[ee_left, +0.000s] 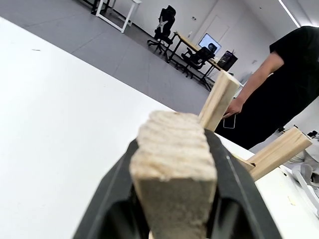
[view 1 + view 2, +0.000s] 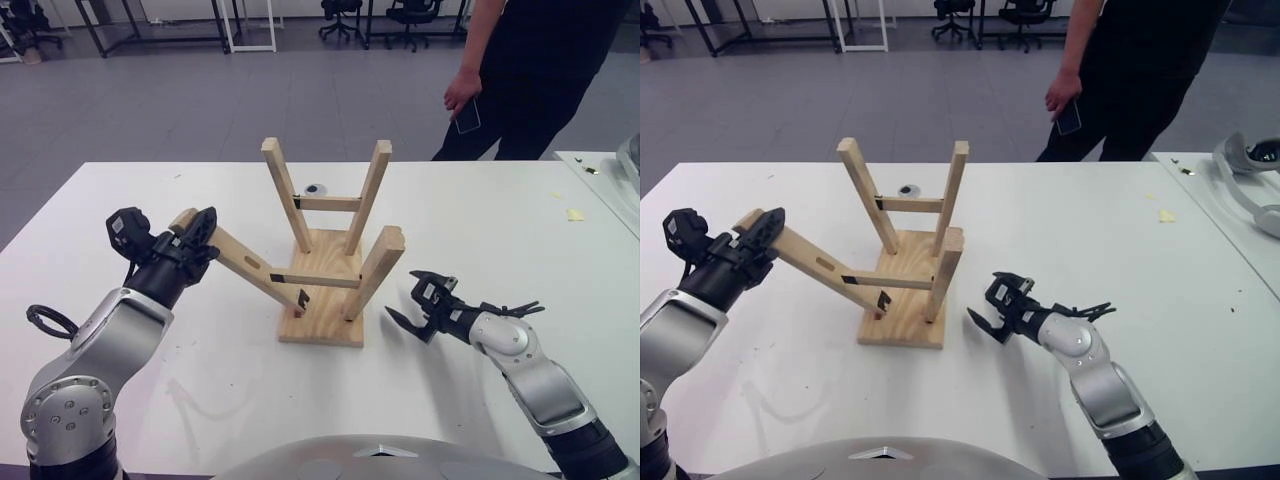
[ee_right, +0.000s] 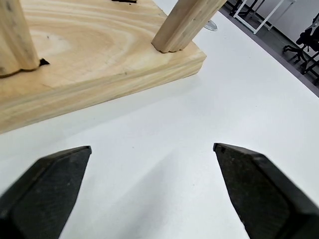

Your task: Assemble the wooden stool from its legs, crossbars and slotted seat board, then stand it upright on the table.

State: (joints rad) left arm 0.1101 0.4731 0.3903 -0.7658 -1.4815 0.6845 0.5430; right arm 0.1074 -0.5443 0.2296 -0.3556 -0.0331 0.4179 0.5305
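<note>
The seat board (image 2: 322,318) lies flat on the white table with the stool upside down. Three legs stand up from it: two at the back (image 2: 285,190) joined by a crossbar (image 2: 328,204), one at the front right (image 2: 376,268). A fourth leg (image 2: 245,262) slants from the board's front left corner up to the left, not yet linked to the second crossbar, which sticks out from the front right leg. My left gripper (image 2: 200,235) is shut on this leg's free end (image 1: 174,169). My right gripper (image 2: 420,305) is open just above the table, right of the board (image 3: 99,69), nothing between its fingertips (image 3: 55,174).
A small round object (image 2: 316,189) lies on the table behind the stool. A white curved device (image 2: 1252,190) and a yellow scrap (image 2: 575,214) sit at the far right. Bare table (image 2: 500,240) stretches around the stool on both sides.
</note>
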